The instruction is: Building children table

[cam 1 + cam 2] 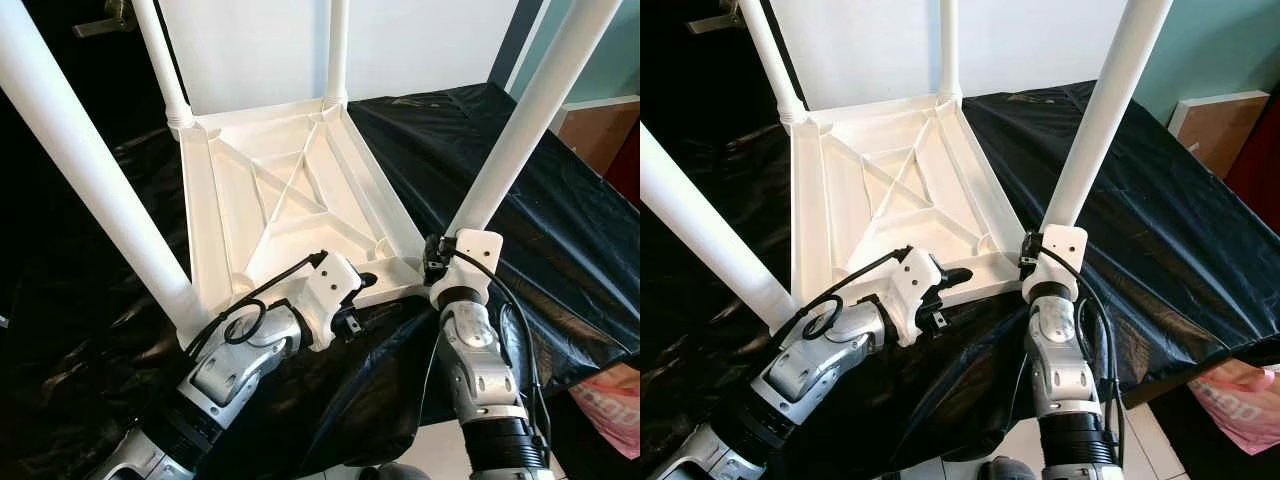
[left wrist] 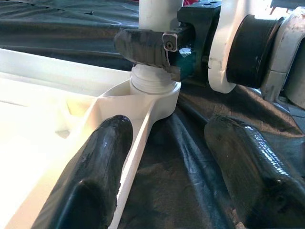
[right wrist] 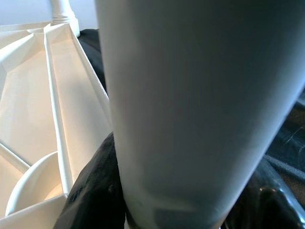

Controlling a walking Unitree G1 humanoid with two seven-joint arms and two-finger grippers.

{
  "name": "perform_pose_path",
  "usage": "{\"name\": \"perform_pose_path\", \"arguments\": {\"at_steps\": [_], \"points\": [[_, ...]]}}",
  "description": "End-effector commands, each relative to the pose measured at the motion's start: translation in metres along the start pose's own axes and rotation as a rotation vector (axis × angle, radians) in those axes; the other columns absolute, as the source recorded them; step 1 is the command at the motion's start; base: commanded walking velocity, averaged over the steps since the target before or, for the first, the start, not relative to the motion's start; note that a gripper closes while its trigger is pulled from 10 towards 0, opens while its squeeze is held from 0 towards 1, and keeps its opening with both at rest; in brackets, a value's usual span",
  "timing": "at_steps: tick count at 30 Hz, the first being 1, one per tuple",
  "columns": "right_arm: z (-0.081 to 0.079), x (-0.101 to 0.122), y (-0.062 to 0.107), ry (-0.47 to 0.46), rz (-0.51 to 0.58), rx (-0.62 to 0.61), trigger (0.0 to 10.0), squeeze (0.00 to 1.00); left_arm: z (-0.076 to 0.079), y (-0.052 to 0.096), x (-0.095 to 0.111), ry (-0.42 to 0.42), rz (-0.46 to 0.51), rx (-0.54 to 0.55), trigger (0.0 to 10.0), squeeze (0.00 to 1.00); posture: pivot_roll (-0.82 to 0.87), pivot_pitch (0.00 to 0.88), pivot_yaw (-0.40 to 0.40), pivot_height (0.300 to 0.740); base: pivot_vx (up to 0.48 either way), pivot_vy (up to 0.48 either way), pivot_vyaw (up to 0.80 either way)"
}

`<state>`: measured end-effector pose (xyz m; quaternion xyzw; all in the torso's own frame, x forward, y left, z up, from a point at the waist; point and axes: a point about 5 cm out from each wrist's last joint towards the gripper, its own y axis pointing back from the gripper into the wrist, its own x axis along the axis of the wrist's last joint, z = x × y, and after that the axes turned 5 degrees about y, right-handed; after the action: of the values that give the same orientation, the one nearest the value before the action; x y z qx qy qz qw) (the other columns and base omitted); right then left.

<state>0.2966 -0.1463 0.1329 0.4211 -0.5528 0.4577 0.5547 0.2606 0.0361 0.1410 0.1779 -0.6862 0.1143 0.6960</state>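
Observation:
A white plastic children's table (image 1: 290, 190) lies upside down on black cloth, all of its legs pointing up. My right gripper (image 1: 437, 258) is shut on the near right leg (image 1: 530, 120) just above its corner socket (image 2: 152, 88). One black finger (image 2: 147, 47) wraps the leg's base, and the leg (image 3: 190, 95) stands close up in the right wrist view. My left gripper (image 1: 948, 298) is open and straddles the table's near rim (image 2: 138, 152) beside that corner. One finger (image 2: 95, 176) is inside the frame and the other (image 2: 248, 167) is over the cloth.
The black cloth (image 1: 560, 230) covers the whole work surface and hangs over its near edge. The near left leg (image 1: 90, 170) leans across the left side, with two more legs (image 1: 160, 70) at the back. A pink bag (image 1: 610, 405) lies on the floor at right.

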Motion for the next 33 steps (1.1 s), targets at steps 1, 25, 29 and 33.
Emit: {"name": "perform_pose_path", "arguments": {"at_steps": [1,25,29,33], "points": [[0.007,-0.018,0.005,0.017,-0.092,-0.028,10.0,0.0,0.009,0.0,-0.001,-0.02,-0.022,-0.197,10.0,0.0,-0.06,0.068,-0.005,0.74,0.0,0.0,0.0],[0.018,-0.001,0.008,0.014,0.043,0.099,10.0,1.0,0.009,0.0,-0.001,-0.02,-0.014,-0.183,10.0,0.0,-0.06,0.085,-0.009,0.74,0.0,0.0,0.0],[0.023,0.0,0.011,0.012,0.073,0.164,10.0,1.0,0.009,0.0,-0.001,-0.016,-0.011,-0.182,10.0,0.0,-0.07,0.091,-0.008,0.74,0.0,0.0,0.0],[0.029,0.001,0.012,0.028,0.087,0.243,10.0,1.0,0.009,0.0,0.0,-0.013,-0.009,-0.18,10.0,0.0,-0.07,0.097,-0.005,0.74,0.0,0.0,0.0]]}}
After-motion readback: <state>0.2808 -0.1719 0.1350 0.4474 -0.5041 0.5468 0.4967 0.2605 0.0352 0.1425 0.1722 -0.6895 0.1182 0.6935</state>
